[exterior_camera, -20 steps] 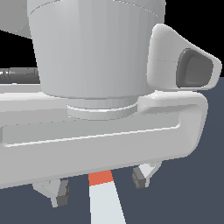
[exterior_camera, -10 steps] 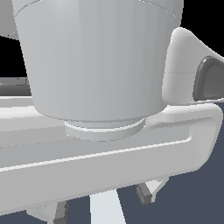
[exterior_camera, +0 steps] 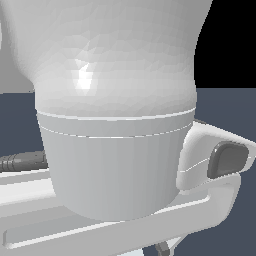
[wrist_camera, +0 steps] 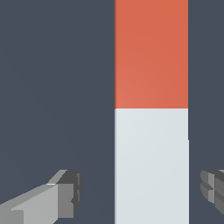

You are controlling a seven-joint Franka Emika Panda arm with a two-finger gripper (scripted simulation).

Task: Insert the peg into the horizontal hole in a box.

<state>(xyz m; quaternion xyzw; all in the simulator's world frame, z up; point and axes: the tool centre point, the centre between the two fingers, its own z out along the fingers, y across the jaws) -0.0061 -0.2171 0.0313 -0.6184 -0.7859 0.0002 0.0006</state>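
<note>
In the wrist view the peg (wrist_camera: pixel 151 131) lies on the dark floor, its orange-red part (wrist_camera: pixel 151 52) meeting its pale grey-white part (wrist_camera: pixel 151 166). My gripper (wrist_camera: pixel 140 190) is open and straddles the pale part. One finger (wrist_camera: pixel 65 194) stands well off one side of the peg, and the other finger (wrist_camera: pixel 214 188) sits a small gap from the opposite side. Neither touches the peg. In the exterior view the white hand (exterior_camera: pixel 115 150) fills the frame, with only a sliver of one finger (exterior_camera: pixel 161 249) showing. The box and the hole are out of view.
A dark blue-grey floor (wrist_camera: pixel 52 87) lies under the peg. A dark ribbed cable (exterior_camera: pixel 22 161) runs along the hand on the exterior view's left.
The hand has moved lower in the exterior view. The peg and the fingers have slid almost off that view's bottom edge. The gripper stays open.
</note>
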